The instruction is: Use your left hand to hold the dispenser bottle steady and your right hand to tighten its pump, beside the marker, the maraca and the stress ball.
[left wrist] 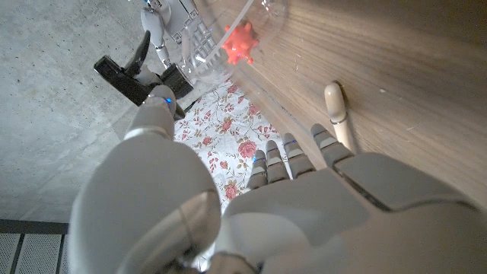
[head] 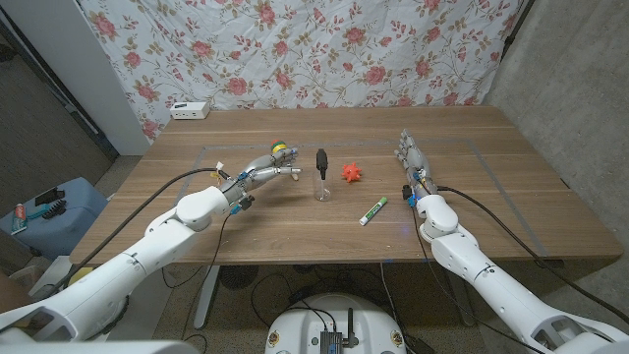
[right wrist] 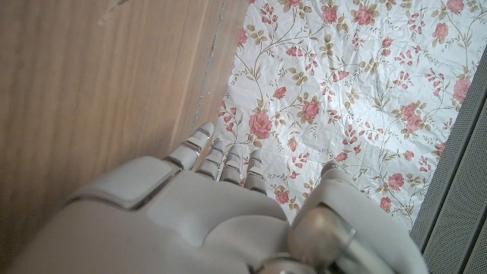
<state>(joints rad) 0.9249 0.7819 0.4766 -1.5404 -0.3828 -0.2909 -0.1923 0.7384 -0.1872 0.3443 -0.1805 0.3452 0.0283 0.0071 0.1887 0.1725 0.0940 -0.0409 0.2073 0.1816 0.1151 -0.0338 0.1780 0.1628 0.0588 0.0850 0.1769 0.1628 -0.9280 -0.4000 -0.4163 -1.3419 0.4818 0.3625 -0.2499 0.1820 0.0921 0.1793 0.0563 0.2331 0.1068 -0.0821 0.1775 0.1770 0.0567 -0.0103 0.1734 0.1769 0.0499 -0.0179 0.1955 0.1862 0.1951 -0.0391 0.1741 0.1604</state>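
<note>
**Status: left hand near the dispenser bottle, right hand apart at the table's right side**

1. Dispenser bottle. I see the dispenser bottle (head: 321, 175) standing upright near the middle of the wooden table (head: 295, 231). Its body is clear and its pump (head: 320, 158) is black. Neither hand touches it.

2. Left hand. In the head view my left hand (head: 267, 173) is extended toward the bottle from the left, with its fingers (head: 286, 172) stretched out and apart and nothing between them. The fingertips lie just beside the bottle, with a gap still visible. In the left wrist view the fingers reach along the table surface, and the bottle's clear base shows beyond them.

3. Right hand. My right hand (head: 412, 164) is at the right side of the table, well apart from the bottle. Its fingers are straight, close together side by side, and empty. The right wrist view shows the same straight fingers (right wrist: 199, 144) next to the wood.

4. Other items.
- The maraca (head: 281, 150) lies just behind the left hand's fingers; it is partly hidden.
- The orange spiky stress ball (head: 352, 173) lies to the right of the bottle, between it and the right hand.
- The green-and-white marker (head: 372, 210) lies nearer the front edge, right of the bottle.
- A white box (head: 190, 110) sits at the far left edge, in front of the floral cloth (head: 295, 59).
</note>
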